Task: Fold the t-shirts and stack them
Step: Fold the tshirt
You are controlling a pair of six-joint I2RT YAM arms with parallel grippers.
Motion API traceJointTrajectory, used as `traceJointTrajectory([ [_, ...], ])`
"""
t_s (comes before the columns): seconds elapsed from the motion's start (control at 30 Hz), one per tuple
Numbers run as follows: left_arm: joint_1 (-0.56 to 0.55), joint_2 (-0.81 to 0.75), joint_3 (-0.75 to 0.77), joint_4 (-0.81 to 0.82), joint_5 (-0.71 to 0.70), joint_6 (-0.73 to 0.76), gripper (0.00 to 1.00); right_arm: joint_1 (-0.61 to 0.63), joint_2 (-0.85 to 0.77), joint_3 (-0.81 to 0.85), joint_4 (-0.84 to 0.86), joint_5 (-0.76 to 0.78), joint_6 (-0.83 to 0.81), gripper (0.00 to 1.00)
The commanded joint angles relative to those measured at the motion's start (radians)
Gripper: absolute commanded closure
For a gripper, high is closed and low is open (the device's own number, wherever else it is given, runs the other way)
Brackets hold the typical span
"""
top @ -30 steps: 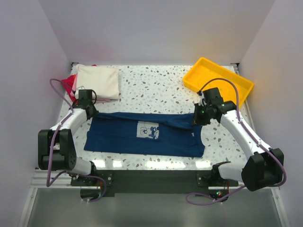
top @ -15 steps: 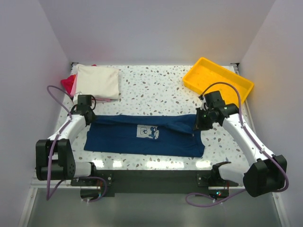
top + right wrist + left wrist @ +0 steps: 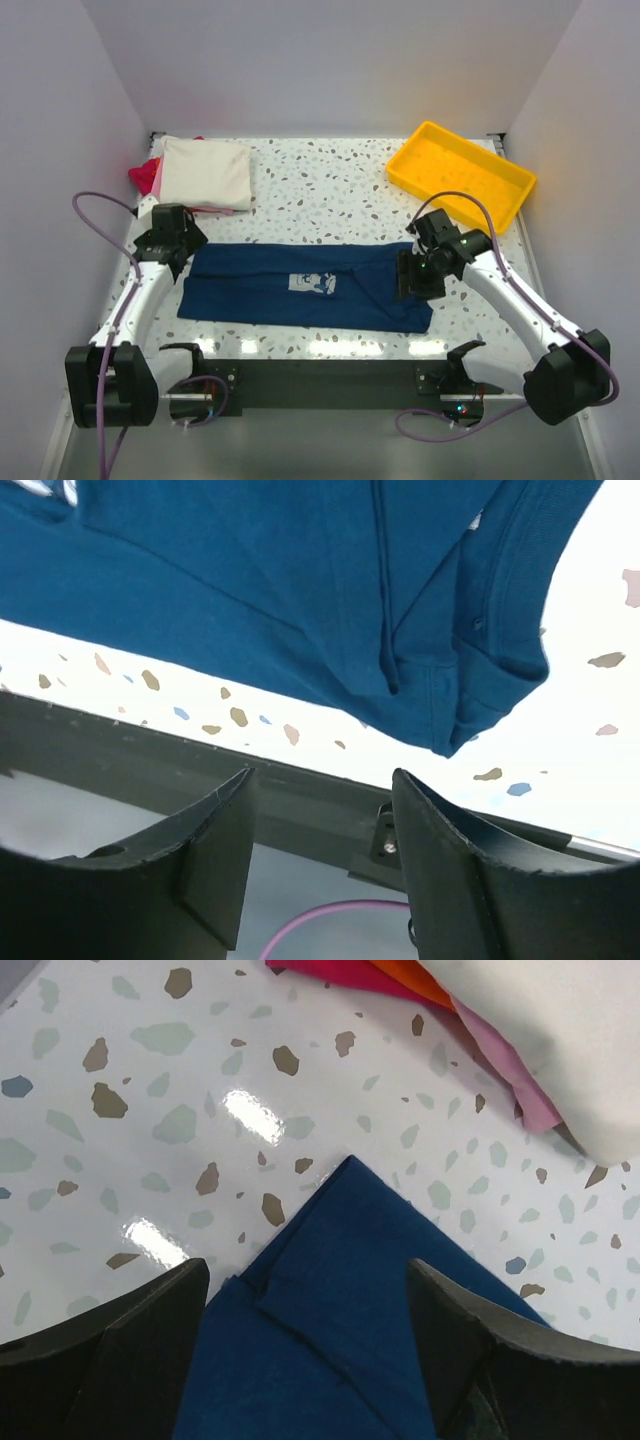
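Observation:
The navy t-shirt (image 3: 300, 295) lies flat as a long strip across the near half of the table, its pale print (image 3: 314, 284) partly covered by a fold. My left gripper (image 3: 172, 243) hovers open over the shirt's far-left corner (image 3: 345, 1260), which shows between the fingers (image 3: 150, 1330) with nothing gripped. My right gripper (image 3: 413, 281) is open above the shirt's right end (image 3: 470, 680), its jaws empty and facing the table's front rail. Cream (image 3: 205, 172), pink (image 3: 158, 180) and red (image 3: 143, 172) t-shirts sit folded in a stack at the far left.
A yellow tray (image 3: 430, 128) stands at the far right corner. The dark front rail (image 3: 300, 790) runs just under the right gripper, with a purple cable below it. White walls close in both sides. The stack's pink edge (image 3: 500, 1060) lies close beyond the left gripper.
Both grippers carried the shirt's far edge toward the near side, folding it over the print, then opened and let go. The left arm swung outward to the left.

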Motion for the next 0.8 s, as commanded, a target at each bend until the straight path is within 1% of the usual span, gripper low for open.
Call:
traceJointTrajectory([
  [0.0, -0.011, 0.058, 0.022, 0.045, 0.021, -0.008, 0.16, 0.001, 0.040, 0.057, 0.064, 0.058, 0.010, 0.40],
  [0.03, -0.022, 0.077, 0.027, 0.045, 0.027, -0.010, 0.16, 0.001, 0.081, 0.071, 0.092, 0.058, 0.012, 0.41],
  [0.1, -0.021, 0.123, 0.024, 0.044, 0.033, -0.023, 0.16, -0.001, 0.128, 0.073, 0.199, 0.044, 0.018, 0.43],
  [0.13, -0.021, 0.146, 0.015, 0.047, 0.036, -0.031, 0.17, -0.001, 0.176, 0.068, 0.272, 0.044, 0.027, 0.44],
  [0.27, -0.013, 0.170, -0.013, 0.059, 0.074, -0.039, 0.20, -0.002, 0.295, 0.077, 0.415, 0.021, 0.021, 0.46],
  [0.47, 0.002, 0.170, -0.074, 0.079, 0.113, -0.060, 0.23, -0.018, 0.460, 0.120, 0.526, -0.010, -0.002, 0.48],
  [0.77, 0.005, 0.184, -0.091, 0.083, 0.119, -0.065, 0.28, -0.077, 0.536, 0.142, 0.574, 0.004, -0.040, 0.50],
])
